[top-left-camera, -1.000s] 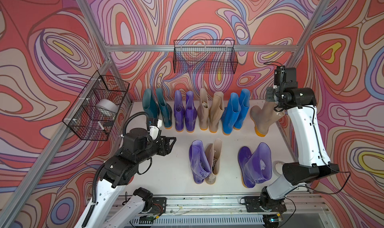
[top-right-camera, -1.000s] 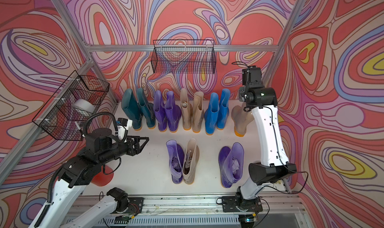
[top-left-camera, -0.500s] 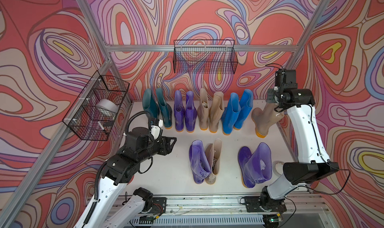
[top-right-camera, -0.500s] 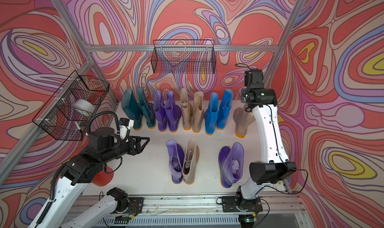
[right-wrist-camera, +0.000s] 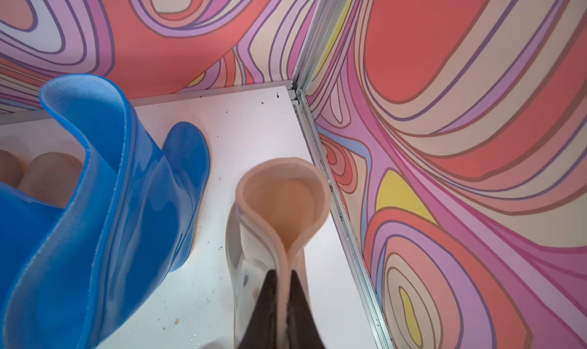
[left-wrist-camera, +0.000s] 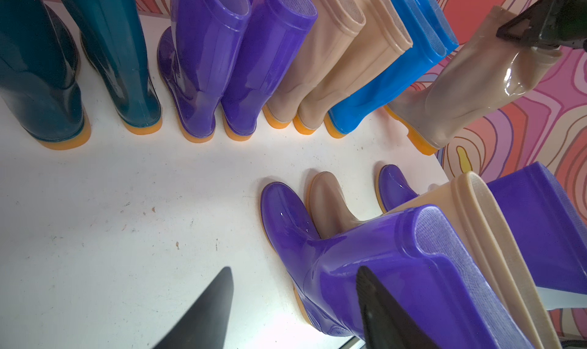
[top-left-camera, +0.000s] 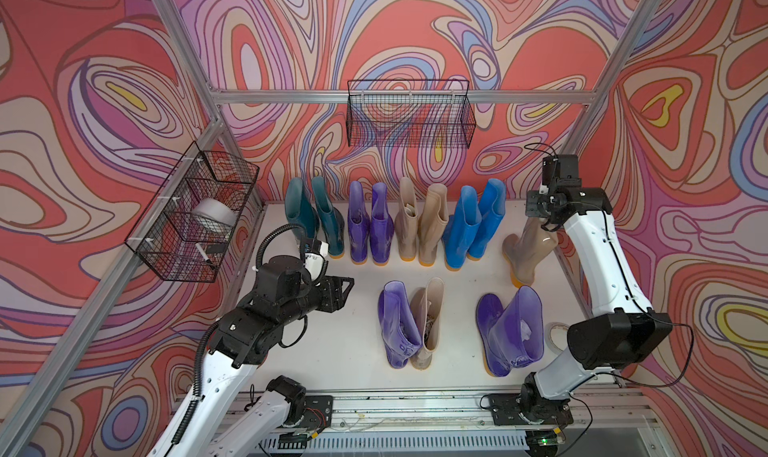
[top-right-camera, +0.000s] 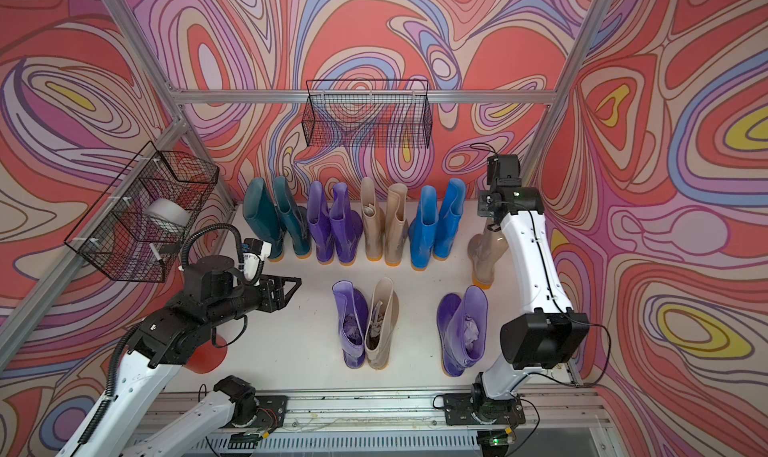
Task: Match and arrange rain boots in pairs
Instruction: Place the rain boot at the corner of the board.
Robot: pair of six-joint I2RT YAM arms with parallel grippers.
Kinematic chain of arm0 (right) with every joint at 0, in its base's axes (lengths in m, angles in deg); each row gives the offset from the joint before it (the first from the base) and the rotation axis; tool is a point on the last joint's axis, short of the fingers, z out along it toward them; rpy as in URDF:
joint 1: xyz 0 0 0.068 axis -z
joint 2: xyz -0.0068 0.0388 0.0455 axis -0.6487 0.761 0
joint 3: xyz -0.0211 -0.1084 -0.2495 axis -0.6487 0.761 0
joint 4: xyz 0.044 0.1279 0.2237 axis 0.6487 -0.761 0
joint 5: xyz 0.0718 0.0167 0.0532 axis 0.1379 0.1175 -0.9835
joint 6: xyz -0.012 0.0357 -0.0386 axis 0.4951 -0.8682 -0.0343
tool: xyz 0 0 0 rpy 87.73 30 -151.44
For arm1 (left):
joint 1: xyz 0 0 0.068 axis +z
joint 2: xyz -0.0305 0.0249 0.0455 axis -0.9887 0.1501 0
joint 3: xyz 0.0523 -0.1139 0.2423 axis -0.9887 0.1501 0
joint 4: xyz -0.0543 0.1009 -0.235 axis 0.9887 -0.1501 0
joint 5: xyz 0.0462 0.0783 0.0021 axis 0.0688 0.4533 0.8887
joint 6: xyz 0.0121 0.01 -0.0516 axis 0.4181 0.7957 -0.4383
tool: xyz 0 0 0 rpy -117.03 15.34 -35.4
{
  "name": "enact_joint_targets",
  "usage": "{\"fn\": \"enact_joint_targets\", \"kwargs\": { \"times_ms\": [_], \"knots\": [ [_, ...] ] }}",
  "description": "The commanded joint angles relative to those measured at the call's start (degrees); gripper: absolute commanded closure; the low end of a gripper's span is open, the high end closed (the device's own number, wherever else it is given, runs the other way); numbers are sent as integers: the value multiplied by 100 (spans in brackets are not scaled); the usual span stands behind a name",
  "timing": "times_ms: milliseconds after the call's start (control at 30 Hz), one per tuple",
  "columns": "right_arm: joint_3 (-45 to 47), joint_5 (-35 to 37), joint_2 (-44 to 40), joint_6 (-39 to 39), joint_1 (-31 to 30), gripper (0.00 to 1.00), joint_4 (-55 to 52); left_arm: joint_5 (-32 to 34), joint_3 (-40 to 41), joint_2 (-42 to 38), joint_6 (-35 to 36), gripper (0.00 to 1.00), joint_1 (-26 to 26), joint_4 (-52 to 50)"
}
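Note:
The rain boots along the back stand as a teal pair [top-left-camera: 316, 222], a purple pair [top-left-camera: 370, 230], a beige pair [top-left-camera: 419, 230] and a blue pair [top-left-camera: 471, 222]. At the back right my right gripper [top-left-camera: 541, 225] [right-wrist-camera: 283, 274] is shut on the pinched cuff of a single beige boot [top-left-camera: 525, 253] [right-wrist-camera: 279, 204], which hangs tilted with its orange sole low by the table. In front, a purple boot [top-left-camera: 397, 330] stands beside a beige boot [top-left-camera: 429, 322], and a single purple boot [top-left-camera: 511, 330] is to their right. My left gripper [top-left-camera: 349, 286] [left-wrist-camera: 293, 268] is open and empty, left of the front purple boot.
A wire basket [top-left-camera: 195, 222] holding a white roll hangs on the left wall and another wire basket [top-left-camera: 409, 114] hangs on the back wall. A tape roll [top-left-camera: 555, 336] lies beside the right arm. A red object [top-right-camera: 208, 357] sits under the left arm.
The beige boot in the right gripper has dropped slightly toward the table. The left arm has barely shifted.

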Motion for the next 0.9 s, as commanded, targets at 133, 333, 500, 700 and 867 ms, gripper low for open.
{"fn": "enact_joint_targets", "kwargs": {
  "times_ms": [133, 333, 500, 700, 867],
  "knots": [
    [233, -56, -54, -49, 6, 100, 1449, -39, 220, -23, -115, 36, -30, 306],
    [520, -36, 62, 17, 11, 100, 2004, -106, 383, 62, -151, 36, -27, 469],
    [689, 41, 308, 88, 13, 100, 2323, -173, 466, 91, -169, 36, -33, 555],
    [765, -41, 474, 42, 10, 100, 2520, -103, 476, 69, -114, 36, -32, 484],
    [897, -31, 542, -91, 6, 100, 2767, -110, 477, 91, -107, 36, -33, 518]
  ]
}}
